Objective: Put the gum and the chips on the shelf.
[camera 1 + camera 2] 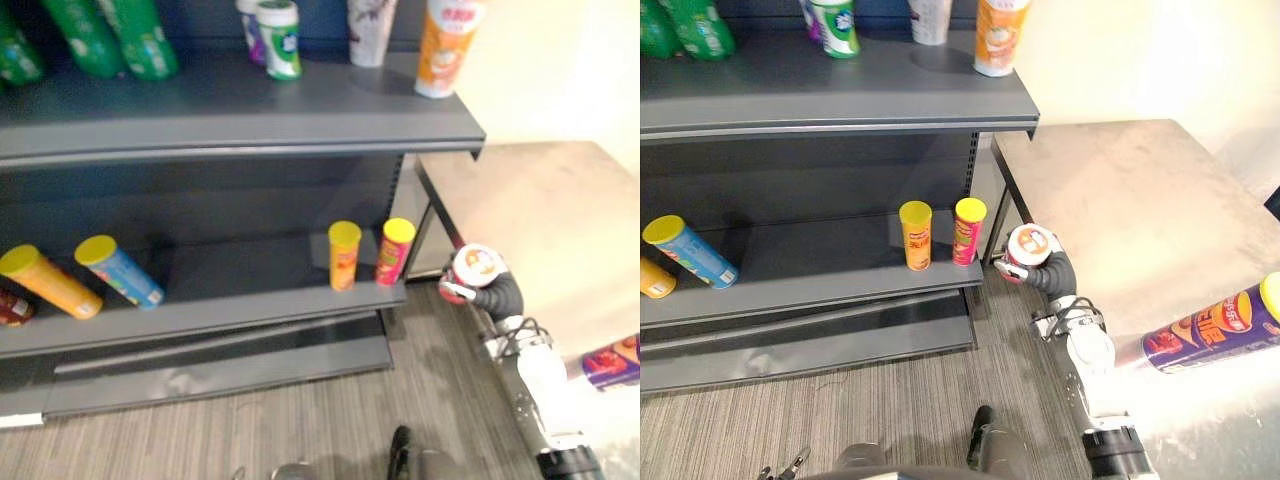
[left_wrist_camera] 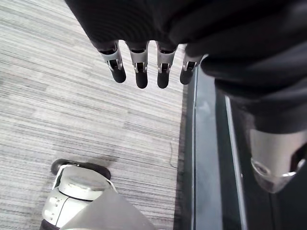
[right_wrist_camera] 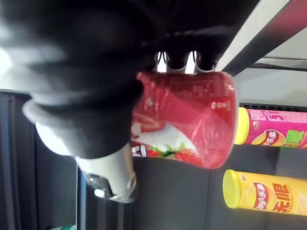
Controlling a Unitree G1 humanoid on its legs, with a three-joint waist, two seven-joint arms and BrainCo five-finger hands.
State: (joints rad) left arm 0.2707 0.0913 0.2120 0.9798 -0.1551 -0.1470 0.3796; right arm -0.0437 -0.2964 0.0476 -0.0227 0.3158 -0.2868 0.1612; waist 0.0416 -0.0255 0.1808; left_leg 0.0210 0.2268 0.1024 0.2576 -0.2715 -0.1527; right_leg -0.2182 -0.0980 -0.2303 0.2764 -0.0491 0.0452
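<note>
2 cans (image 1: 915, 235) stand together at the middle shelf's (image 1: 820, 285) right end; the table (image 1: 1120, 210) is just right of it.

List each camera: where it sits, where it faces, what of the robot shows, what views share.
Left eye view: on the head, looking down at the shelf; right hand holds the gum bottle.
Right eye view: beside it, same scene.
Left wrist view: along the open left hand, toward floor.
Right wrist view: along the right hand, at its gum bottle.
Shared: eye and right wrist views show the yellow can and pink can.
</note>
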